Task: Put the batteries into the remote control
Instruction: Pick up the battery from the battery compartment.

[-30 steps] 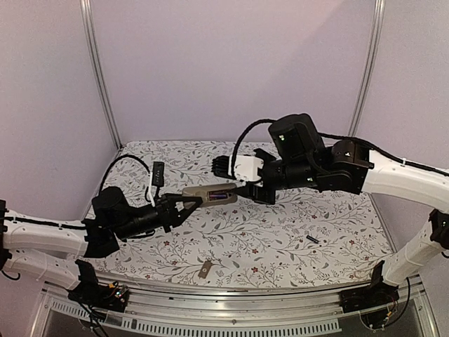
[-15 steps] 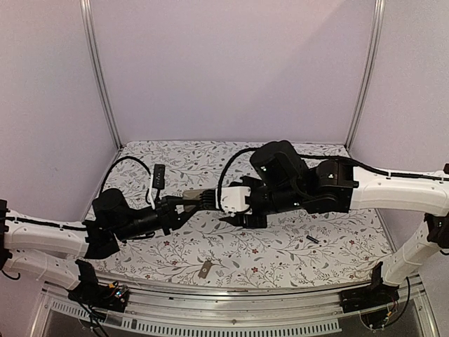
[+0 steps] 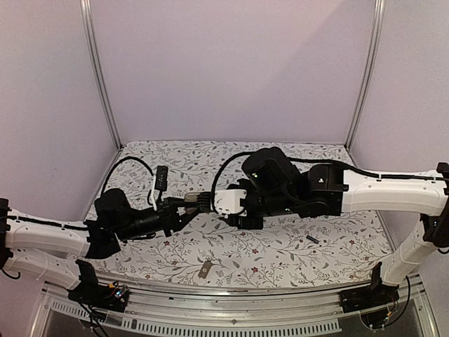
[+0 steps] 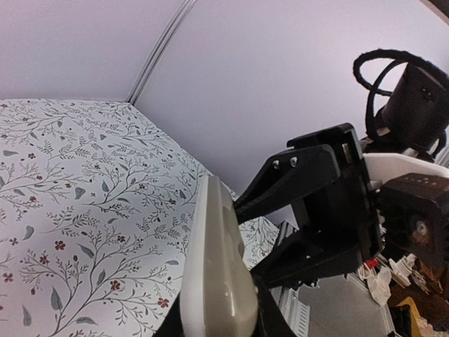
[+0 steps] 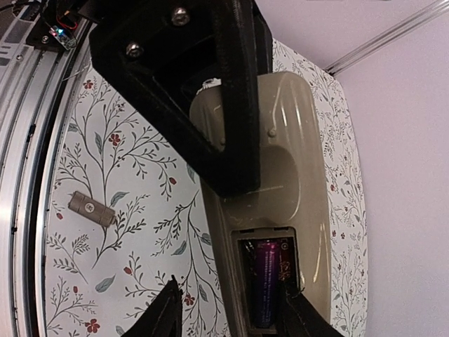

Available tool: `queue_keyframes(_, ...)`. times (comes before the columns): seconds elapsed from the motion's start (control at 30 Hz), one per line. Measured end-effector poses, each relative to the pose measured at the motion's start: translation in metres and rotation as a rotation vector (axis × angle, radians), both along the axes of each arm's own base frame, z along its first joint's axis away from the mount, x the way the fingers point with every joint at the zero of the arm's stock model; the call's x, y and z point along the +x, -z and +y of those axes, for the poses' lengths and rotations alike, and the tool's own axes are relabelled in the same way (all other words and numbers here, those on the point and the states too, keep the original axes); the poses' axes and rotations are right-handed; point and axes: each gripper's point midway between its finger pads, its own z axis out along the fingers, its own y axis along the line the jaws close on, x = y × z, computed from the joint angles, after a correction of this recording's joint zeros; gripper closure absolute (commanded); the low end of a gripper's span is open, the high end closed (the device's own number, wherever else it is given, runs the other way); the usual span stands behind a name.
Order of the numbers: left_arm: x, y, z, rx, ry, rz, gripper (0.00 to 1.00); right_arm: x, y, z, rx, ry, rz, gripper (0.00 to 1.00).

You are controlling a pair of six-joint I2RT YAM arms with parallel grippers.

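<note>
The left arm reaches high over the table. Its left gripper [image 3: 184, 206] is clamped on one end of the slim remote control [image 5: 295, 175], grey-tan underside up, above the floral tablecloth [image 3: 280, 253]. The right arm stretches in from the right. The right gripper [image 5: 231, 314], jaws parted, straddles the open compartment, which holds one dark cylindrical battery [image 5: 266, 288]. A second battery [image 3: 312, 240] lies on the cloth, well apart.

Right claw [image 5: 231, 300] crowds the remote control [image 5: 298, 140]; loose battery [image 3: 312, 240] seems unobstructed.
</note>
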Motion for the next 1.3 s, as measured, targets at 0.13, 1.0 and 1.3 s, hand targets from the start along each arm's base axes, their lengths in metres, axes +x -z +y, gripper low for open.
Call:
queue_keyframes(0.13,0.002,0.004,-0.001,0.009,-0.003,0.007,1.00,0.003,0.004,0.000,-0.012,0.016,-0.008,0.63)
queue_keyframes(1.0,0.006,0.019,-0.003,0.111,-0.006,-0.003,1.00,0.019,0.021,0.003,0.008,0.038,0.109,0.83)
queue_keyframes(1.3,0.013,0.028,0.002,0.154,-0.049,0.003,1.00,0.028,0.036,0.006,-0.010,0.060,0.107,0.91)
